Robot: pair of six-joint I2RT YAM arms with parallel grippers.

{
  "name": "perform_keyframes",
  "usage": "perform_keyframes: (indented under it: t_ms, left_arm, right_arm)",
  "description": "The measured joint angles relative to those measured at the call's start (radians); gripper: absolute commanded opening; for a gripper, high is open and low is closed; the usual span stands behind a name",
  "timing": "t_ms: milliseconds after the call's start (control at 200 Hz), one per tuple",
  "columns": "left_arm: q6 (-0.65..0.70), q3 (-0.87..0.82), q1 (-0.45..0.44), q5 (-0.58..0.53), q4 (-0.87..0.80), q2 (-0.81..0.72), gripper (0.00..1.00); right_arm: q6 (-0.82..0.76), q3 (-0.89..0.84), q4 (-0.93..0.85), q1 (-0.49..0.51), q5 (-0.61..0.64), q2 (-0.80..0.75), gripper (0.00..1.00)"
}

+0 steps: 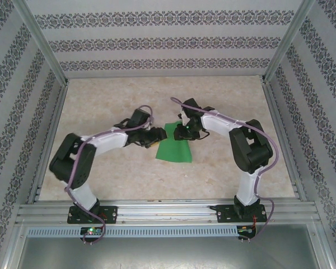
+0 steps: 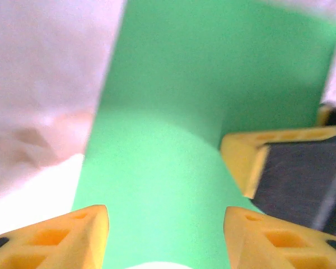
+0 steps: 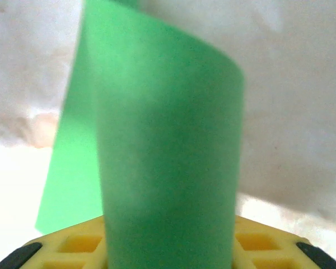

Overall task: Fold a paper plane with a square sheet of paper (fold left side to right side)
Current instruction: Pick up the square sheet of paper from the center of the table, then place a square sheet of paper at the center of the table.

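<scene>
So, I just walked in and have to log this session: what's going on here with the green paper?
Two robot arms are working on the square sheet of paper in the middle of the table. The left gripper is at the sheet's left edge with its jaws apart. The right gripper is at the right edge, where the paper curls up over its fingers. I cannot tell whether it is clamped. No flat crease shows yet.
</scene>
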Motion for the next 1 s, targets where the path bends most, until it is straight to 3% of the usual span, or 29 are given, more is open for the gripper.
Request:
perform_keyframes:
  t_ms: [205,365,660,1004]
  left_arm:
    - [0.098,-0.074,0.154,0.024,0.04,-0.253,0.79]
    - [0.186,-0.081,0.225,0.149,0.073,-0.367,0.89]
    - [0.252,0.037,0.246,0.455,0.109,-0.404,0.98]
    - [0.259,0.161,0.245,0.62,0.164,-0.396,1.0]
  right_arm:
    - [-0.044,-0.076,0.09,-0.085,-0.165,-0.153,0.35]
    - [-0.072,-0.103,0.155,-0.129,-0.303,-0.293,0.31]
    - [-0.027,-0.114,0.298,-0.193,-0.587,-0.509,0.29]
    - [0.074,-0.021,0.404,-0.128,-0.79,-0.57,0.28]
